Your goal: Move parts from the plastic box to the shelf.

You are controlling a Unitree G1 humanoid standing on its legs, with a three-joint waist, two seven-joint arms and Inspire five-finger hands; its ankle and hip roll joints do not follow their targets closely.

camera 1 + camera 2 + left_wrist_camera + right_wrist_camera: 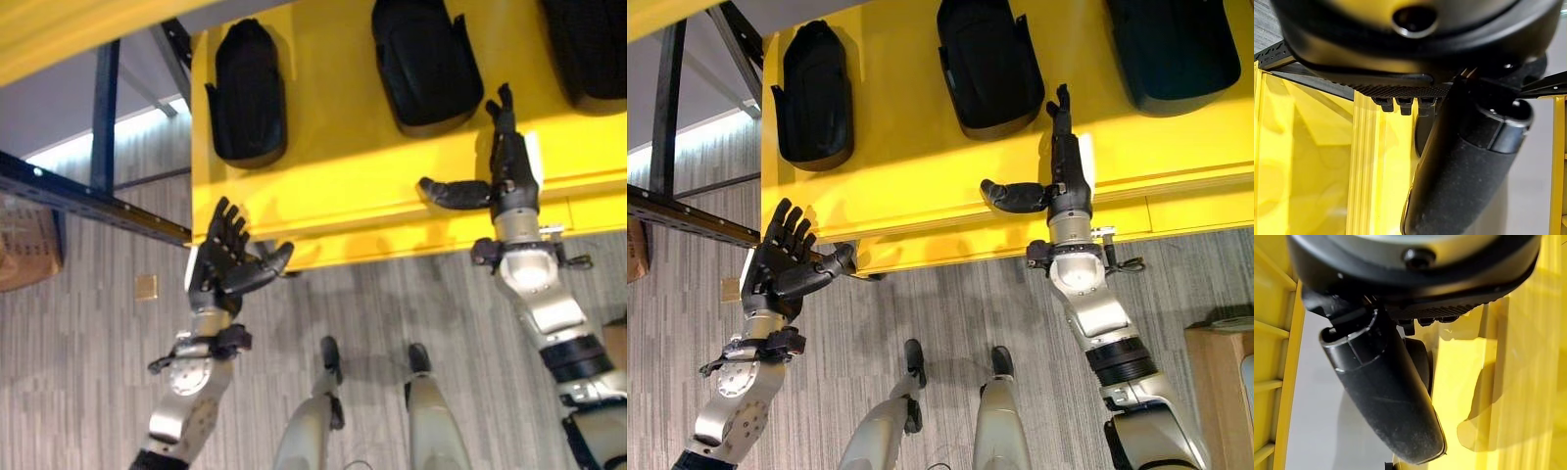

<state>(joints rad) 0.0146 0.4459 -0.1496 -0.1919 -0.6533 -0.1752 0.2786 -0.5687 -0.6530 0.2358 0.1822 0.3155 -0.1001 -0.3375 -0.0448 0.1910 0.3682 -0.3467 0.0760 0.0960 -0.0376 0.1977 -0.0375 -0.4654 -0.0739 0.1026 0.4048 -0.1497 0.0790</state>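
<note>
As both robot hands hang empty with fingers straight at the near edge of the yellow shelf, the left robot hand and right robot hand should leave the black parts lying there.

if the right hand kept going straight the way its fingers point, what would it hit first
Probably the middle black part lying on the yellow shelf; the right hand points up just beside its lower corner, though depth is unclear.
</note>
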